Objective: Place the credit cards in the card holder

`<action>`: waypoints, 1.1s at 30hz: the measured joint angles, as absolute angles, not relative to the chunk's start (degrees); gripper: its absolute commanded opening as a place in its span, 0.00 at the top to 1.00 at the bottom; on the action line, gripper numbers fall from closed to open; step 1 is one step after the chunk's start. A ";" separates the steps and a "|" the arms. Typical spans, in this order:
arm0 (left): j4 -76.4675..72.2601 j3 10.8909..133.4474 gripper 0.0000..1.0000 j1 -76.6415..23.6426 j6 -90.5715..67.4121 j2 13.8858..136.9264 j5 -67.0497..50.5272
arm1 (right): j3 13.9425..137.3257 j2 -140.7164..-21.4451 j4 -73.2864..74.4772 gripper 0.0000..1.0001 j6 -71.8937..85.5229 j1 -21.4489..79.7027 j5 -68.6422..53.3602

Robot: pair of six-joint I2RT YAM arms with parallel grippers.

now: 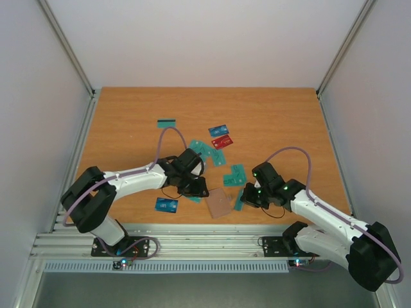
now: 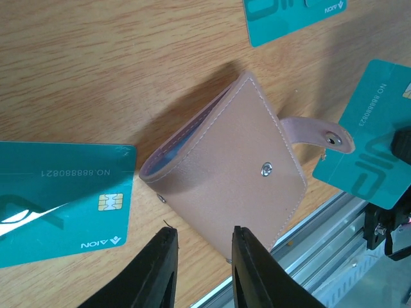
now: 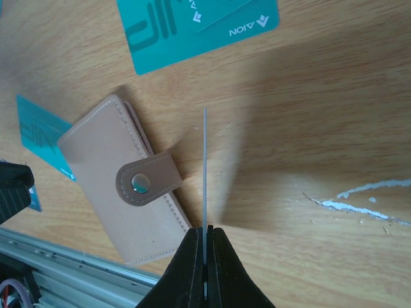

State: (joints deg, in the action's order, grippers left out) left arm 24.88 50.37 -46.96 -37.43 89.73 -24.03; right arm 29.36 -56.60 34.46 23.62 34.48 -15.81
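From above, the card holder (image 1: 219,203) lies flat on the table (image 1: 128,115) near its front edge, between the left gripper (image 1: 194,187) and the right gripper (image 1: 246,196). The right gripper holds a teal card (image 1: 239,199) just beside the holder. The other credit cards (image 1: 222,142) lie scattered further back, with one blue card (image 1: 166,205) near the front, left of the left gripper.

In the left wrist view, the left gripper (image 2: 203,230) has its jaws apart with a narrow gap, and their tips are at the near edge of the card holder (image 2: 237,167). Whether they touch it cannot be told. The holder's strap (image 2: 318,133) sticks out to the right. A green card (image 2: 58,199) lies flat just left of the holder.

In the right wrist view, the right gripper (image 3: 204,228) is clamped on the teal card (image 3: 204,167), seen edge-on and upright. The card holder (image 3: 122,179) lies to its left, with the strap (image 3: 142,183) standing up from its right edge.
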 measured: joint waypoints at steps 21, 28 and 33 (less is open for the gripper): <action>22.68 49.56 0.76 -46.96 -37.04 93.43 -25.30 | 24.05 -53.76 24.86 0.99 28.45 34.52 -18.04; 21.85 49.32 0.78 -46.96 -37.28 93.43 -26.15 | 24.14 -51.99 24.86 0.99 29.06 34.52 -19.79; 20.34 47.77 0.81 -46.96 -38.50 93.36 -26.59 | 25.71 -51.99 24.93 0.99 29.30 34.54 -20.99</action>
State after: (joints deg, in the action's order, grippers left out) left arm 20.34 47.77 -46.96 -38.50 93.36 -26.59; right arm 25.71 -51.99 24.93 29.30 34.54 -20.99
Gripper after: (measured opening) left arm 0.206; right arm 0.026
